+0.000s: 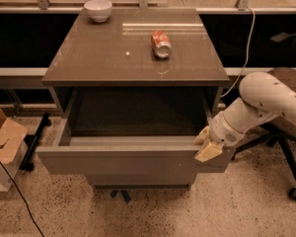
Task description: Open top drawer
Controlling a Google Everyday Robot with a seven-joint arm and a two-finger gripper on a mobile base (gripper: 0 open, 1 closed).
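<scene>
The top drawer (123, 161) of the grey-taupe cabinet stands pulled far out toward me, its wide flat front panel low in the view and its deep plain box open and dark inside. My gripper (205, 144) sits at the right end of the drawer front, at its top edge, with the cream fingertips against the panel. My white arm reaches in from the right. A narrower drawer front (140, 181) shows just beneath.
On the cabinet top (98, 58) lie a crushed red can (161, 44) and a white bowl (98, 9) at the back left. An office chair base (286, 167) stands at the right. A cardboard box (2, 142) and a cable lie on the left floor.
</scene>
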